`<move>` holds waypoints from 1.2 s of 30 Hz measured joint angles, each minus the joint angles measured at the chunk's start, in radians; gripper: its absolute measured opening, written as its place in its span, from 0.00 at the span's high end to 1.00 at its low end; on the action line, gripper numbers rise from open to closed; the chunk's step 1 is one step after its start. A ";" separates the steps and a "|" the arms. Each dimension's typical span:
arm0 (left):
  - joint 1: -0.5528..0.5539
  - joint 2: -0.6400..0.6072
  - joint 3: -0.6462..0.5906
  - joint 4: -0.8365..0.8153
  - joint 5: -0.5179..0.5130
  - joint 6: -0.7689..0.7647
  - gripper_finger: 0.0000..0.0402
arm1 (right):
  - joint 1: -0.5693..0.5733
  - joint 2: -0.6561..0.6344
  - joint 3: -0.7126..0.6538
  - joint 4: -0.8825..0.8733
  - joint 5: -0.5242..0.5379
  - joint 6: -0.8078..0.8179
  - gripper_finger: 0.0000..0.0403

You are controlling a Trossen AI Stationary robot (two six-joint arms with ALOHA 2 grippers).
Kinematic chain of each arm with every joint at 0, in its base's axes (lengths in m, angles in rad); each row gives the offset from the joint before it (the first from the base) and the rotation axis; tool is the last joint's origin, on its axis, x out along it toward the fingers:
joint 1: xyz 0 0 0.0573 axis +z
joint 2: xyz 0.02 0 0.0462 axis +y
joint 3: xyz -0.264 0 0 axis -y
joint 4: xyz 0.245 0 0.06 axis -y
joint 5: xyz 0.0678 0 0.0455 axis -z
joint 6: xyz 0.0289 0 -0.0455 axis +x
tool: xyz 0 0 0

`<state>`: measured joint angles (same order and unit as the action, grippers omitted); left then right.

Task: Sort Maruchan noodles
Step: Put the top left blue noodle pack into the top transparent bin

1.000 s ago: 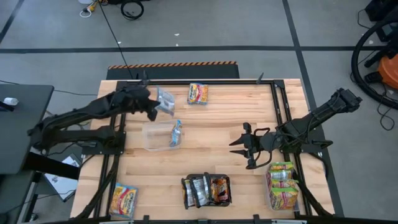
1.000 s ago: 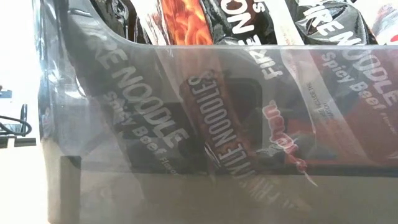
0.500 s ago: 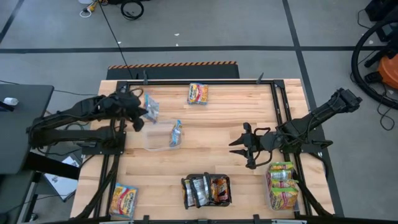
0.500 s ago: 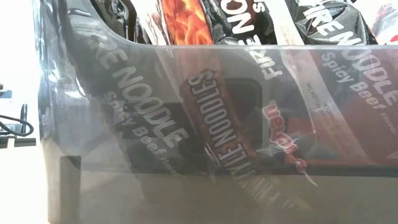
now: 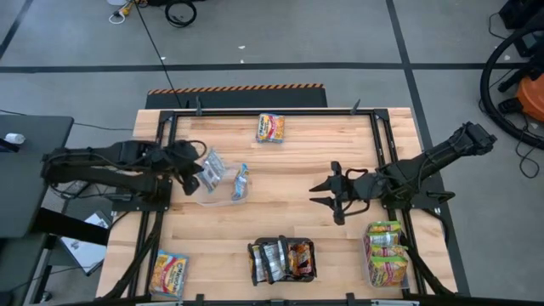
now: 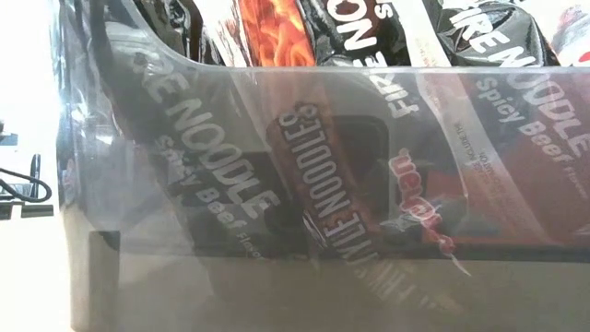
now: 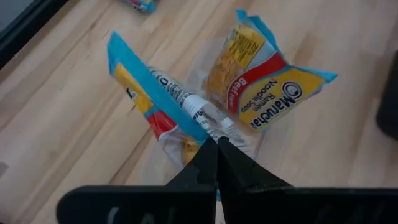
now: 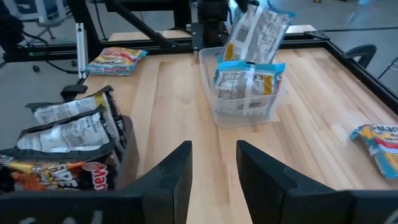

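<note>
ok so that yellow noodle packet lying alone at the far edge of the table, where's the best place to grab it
The yellow packet lies flat on the wooden table, with nothing touching it. Probably best to come straight down from above and pinch across its narrower width near the middle, or catch a crimped end seam. The right hand is open and idle.

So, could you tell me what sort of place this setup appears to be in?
Probably a robotics lab or workshop: a wooden table in a black metal frame stands on a bare grey floor marked with dark tape lines, with loose cables lying about and two robot arms mounted at the table's sides.
</note>
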<state>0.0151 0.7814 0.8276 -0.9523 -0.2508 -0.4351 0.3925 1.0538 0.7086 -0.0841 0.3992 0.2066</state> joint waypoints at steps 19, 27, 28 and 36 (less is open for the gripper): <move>-0.075 0.310 -0.001 0.249 -0.157 -0.019 0.99 | -0.012 0.000 0.000 0.001 0.000 0.000 0.68; -0.137 0.401 -0.001 0.397 -0.043 0.028 0.99 | -0.012 0.000 0.000 0.000 -0.036 0.000 0.68; -0.146 0.411 -0.001 0.411 -0.042 0.029 0.99 | -0.012 0.000 0.000 0.000 -0.036 0.000 0.68; -0.165 0.510 -0.001 0.535 -0.041 0.059 0.85 | -0.027 0.000 0.000 0.001 -0.022 0.000 0.68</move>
<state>-0.1501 1.2917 0.8265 -0.4176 -0.2920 -0.3765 0.3652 1.0542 0.7086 -0.0834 0.3770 0.2070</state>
